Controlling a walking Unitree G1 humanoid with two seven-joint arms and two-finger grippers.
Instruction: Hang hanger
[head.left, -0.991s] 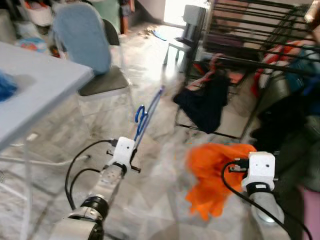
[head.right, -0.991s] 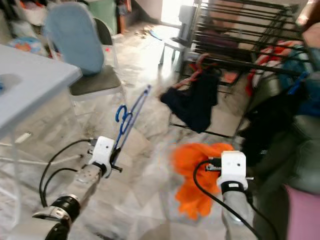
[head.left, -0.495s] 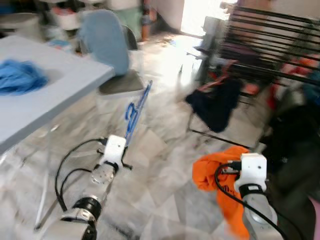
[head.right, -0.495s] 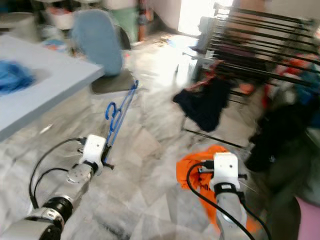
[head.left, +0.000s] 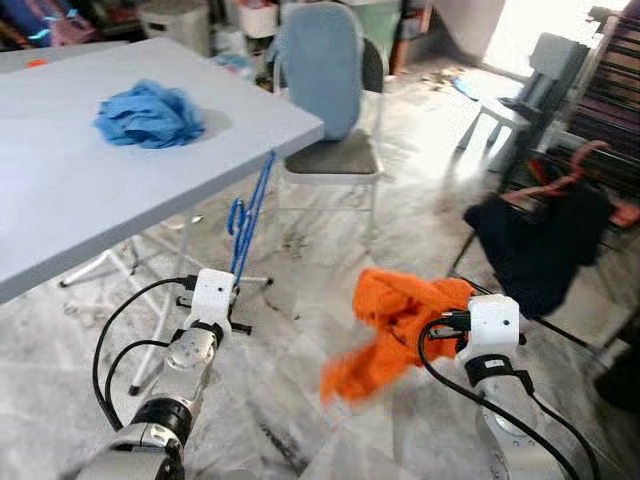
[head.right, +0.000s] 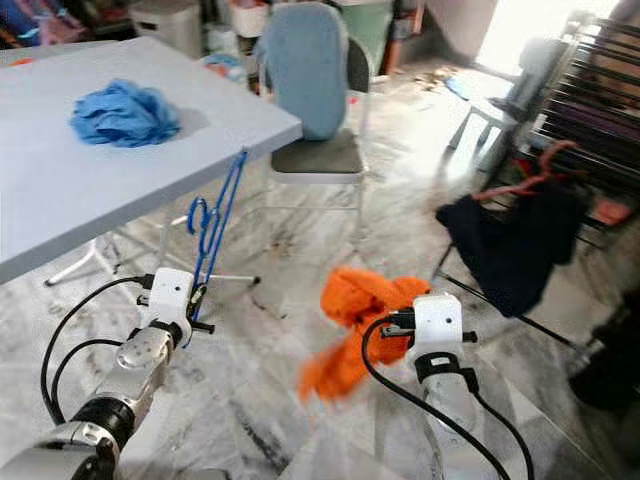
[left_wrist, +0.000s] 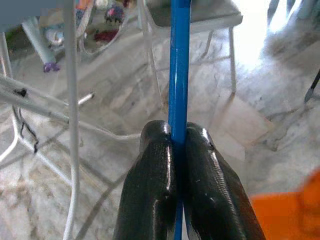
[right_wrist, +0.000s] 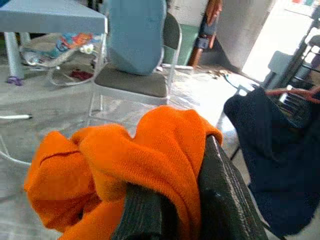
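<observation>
A wide grey tabletop (head.left: 90, 190) fills the robot's left side over a marbled floor (head.left: 290, 400), with a crumpled blue cloth (head.left: 148, 114) lying on it. Beyond its corner stands a chair (head.left: 330, 150) with a pale blue cover over its backrest. To the right, a dark garment (head.left: 540, 245) hangs on a reddish hanger from a black drying rack (head.right: 600, 110). An orange garment (head.left: 395, 325) hangs low in the middle, bunched over the right tool (right_wrist: 170, 200), whose fingers are pinching the fabric between them. The left tool (left_wrist: 176, 150) is held out low beside the table legs, its fingers pressed together on the thin bar of a blue hanger (head.left: 248, 222), which stands steeply upward from the grip, its hook near the tabletop's edge
</observation>
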